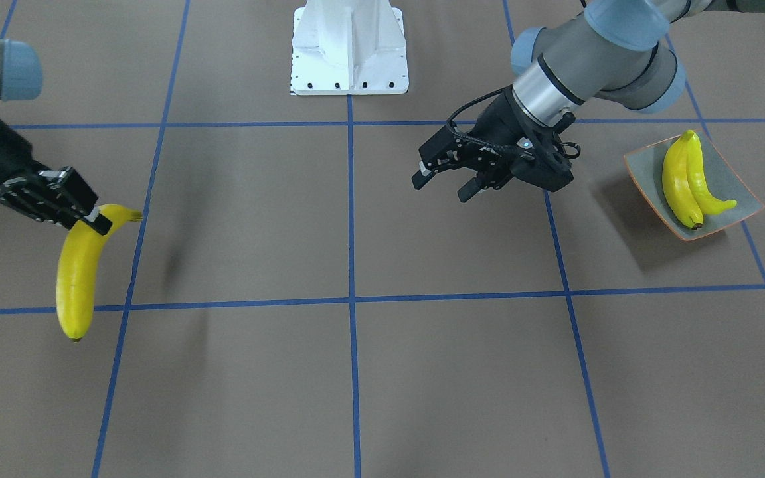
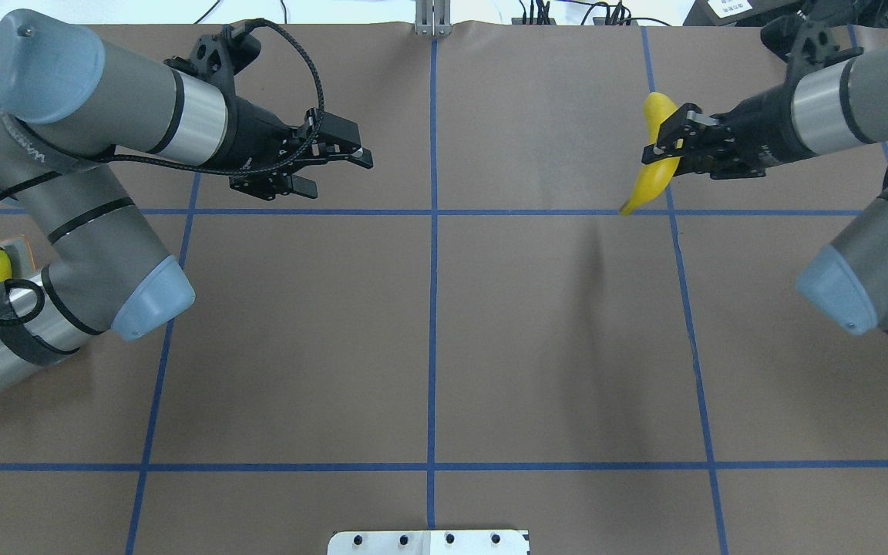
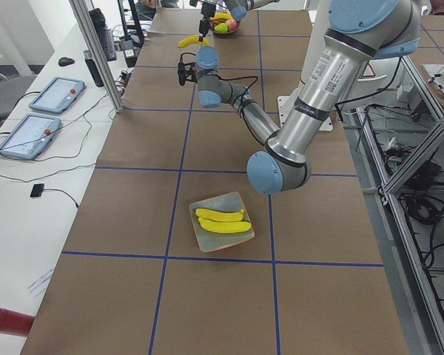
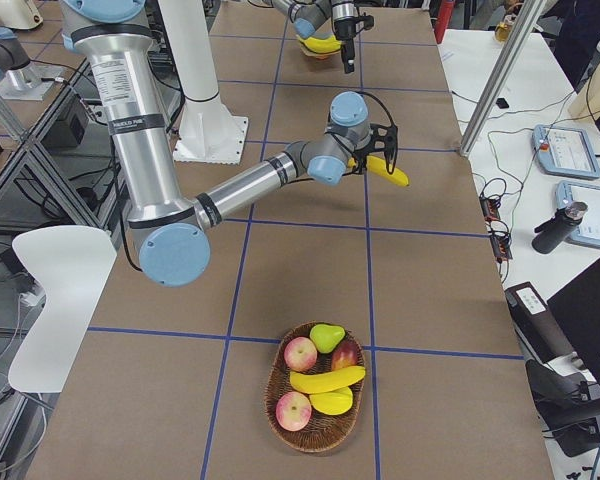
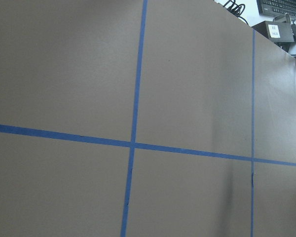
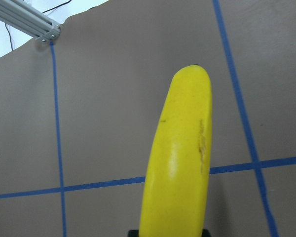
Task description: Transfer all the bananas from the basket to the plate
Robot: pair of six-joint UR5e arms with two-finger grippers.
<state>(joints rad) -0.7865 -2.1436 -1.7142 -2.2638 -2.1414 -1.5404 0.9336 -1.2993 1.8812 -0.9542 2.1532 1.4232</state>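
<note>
My right gripper is shut on the stem end of a yellow banana and holds it above the table; it also shows in the overhead view with the banana hanging down. The right wrist view has that banana in the middle. My left gripper is open and empty above the table, well away from the plate. Two bananas lie on the plate. In the exterior right view the basket holds one banana.
The basket also holds red apples, a green pear and another yellow fruit. The robot's white base stands at the table's edge. The left wrist view shows mostly brown table with blue tape lines.
</note>
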